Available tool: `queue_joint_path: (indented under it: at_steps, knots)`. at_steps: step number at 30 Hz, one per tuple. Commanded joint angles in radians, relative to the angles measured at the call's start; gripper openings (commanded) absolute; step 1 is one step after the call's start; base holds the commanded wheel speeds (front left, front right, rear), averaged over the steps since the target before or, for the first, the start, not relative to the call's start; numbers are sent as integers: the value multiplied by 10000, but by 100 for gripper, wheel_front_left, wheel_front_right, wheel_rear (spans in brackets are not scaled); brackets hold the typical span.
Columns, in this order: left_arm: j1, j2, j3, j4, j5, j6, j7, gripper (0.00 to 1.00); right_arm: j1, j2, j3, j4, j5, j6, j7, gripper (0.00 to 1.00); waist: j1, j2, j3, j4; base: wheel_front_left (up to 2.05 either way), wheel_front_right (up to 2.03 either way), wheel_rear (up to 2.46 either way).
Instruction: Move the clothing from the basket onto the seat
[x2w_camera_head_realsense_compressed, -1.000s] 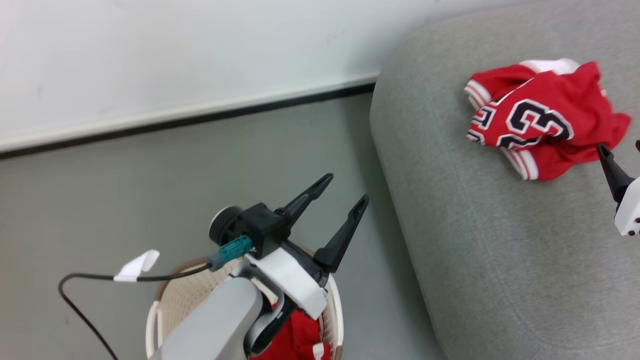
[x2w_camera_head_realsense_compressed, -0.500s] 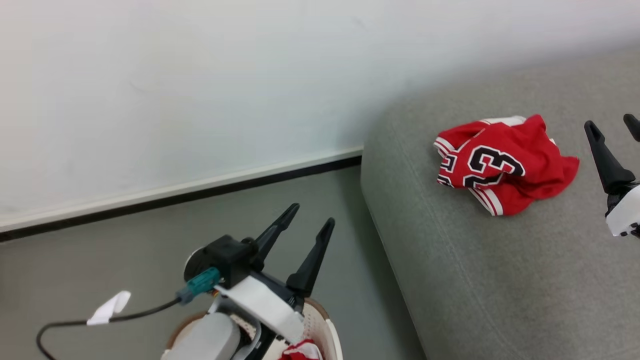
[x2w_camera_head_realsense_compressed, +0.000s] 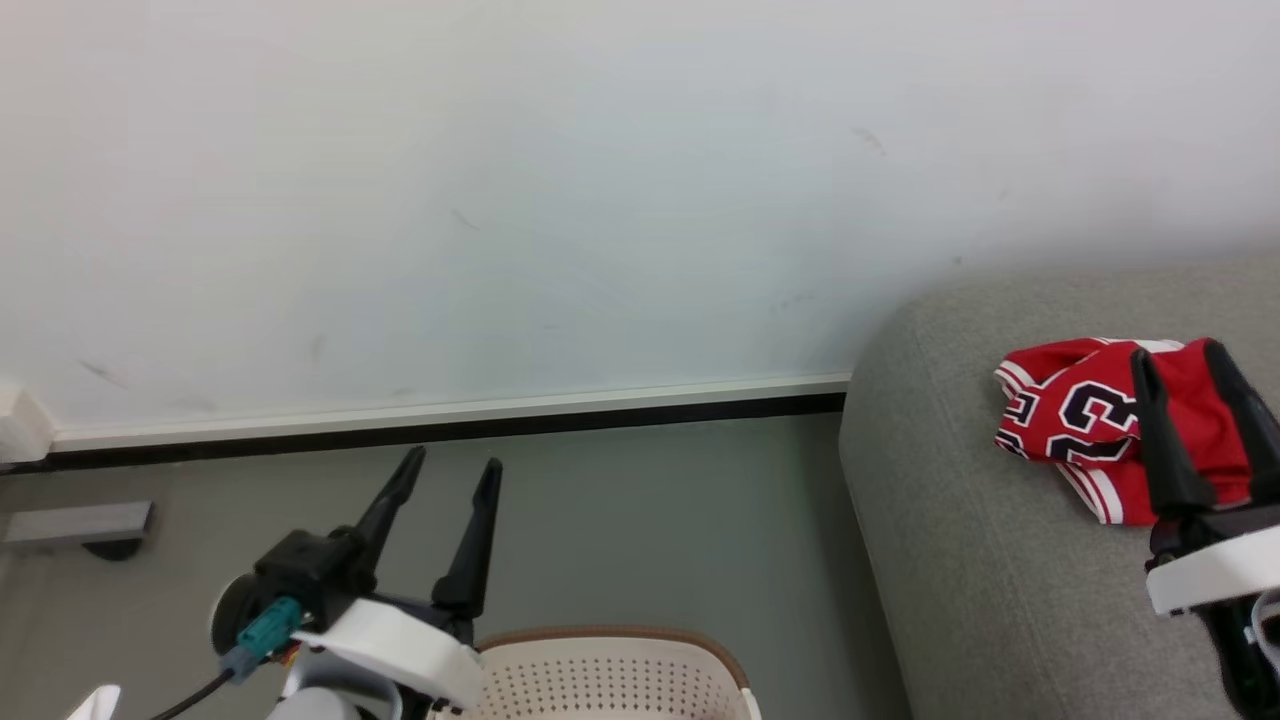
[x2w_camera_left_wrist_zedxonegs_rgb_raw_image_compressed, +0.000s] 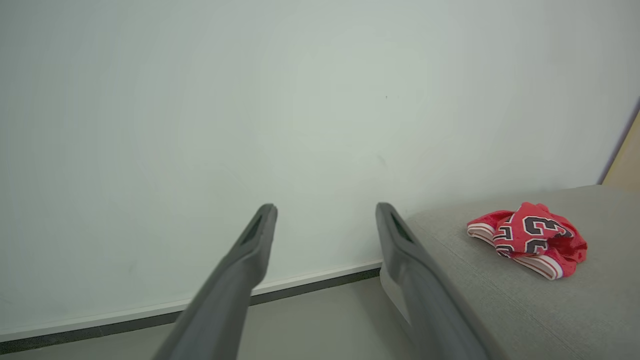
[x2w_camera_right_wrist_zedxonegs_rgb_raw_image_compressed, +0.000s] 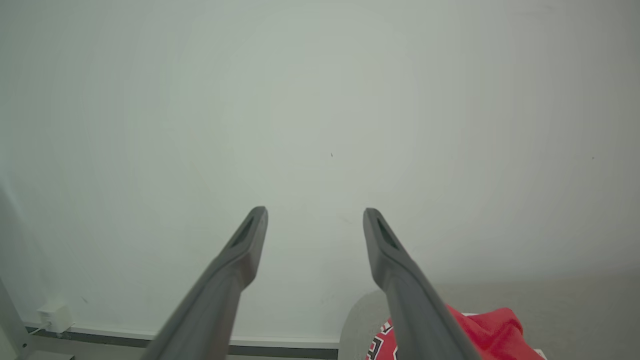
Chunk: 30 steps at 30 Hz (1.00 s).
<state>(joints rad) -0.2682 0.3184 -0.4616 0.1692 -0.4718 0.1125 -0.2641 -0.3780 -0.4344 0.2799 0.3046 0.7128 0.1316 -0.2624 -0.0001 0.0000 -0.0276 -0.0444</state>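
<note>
grey seat (x2w_camera_head_realsense_compressed: 960, 560) with red "23" jersey (x2w_camera_head_realsense_compressed: 1062, 415)

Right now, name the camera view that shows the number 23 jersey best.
The left wrist view: the jersey lies whole and unblocked on the sofa. In the head view the right gripper covers its right part. In the right wrist view a red corner peeks from behind one finger at the bottom edge.

Pale wall (x2w_camera_head_realsense_compressed: 600, 200), dark skirting strip (x2w_camera_head_realsense_compressed: 450, 429), grey floor (x2w_camera_head_realsense_compressed: 650, 520).
</note>
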Motion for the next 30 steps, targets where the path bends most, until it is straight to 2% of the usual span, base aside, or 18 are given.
queue_joint_path:
  at_steps: [1,7,13,19,24,30]
  knots:
    - [285,84,191,-69,87,96,-3,100,532,244,-310,-241,-304,-15,-24,100,1,0,-170,313,0,0,0]
    - [1222,-40,1509,-509,426,392,-4,100,2081,1419,-1286,-1205,-1327,-15,-29,100,1,0,-226,631,0,0,0]
    - [2282,-471,2659,-728,1034,79,-5,100,2986,2018,-1566,-1352,-2207,-15,-29,100,1,0,-207,783,0,0,0]
    - [2822,-991,3368,-667,1583,-148,-5,100,3328,2384,-1656,-1316,-2688,-15,-29,100,1,0,-203,790,0,0,0]
    - [3088,-1453,3860,-544,2062,-550,-5,100,3470,2613,-1809,-1382,-2950,-15,-30,100,1,0,-186,763,0,0,0]
    - [2969,-1855,4274,-373,2566,-1008,-5,100,3390,2598,-1797,-1439,-3137,-15,-30,100,1,0,-158,761,0,0,0]
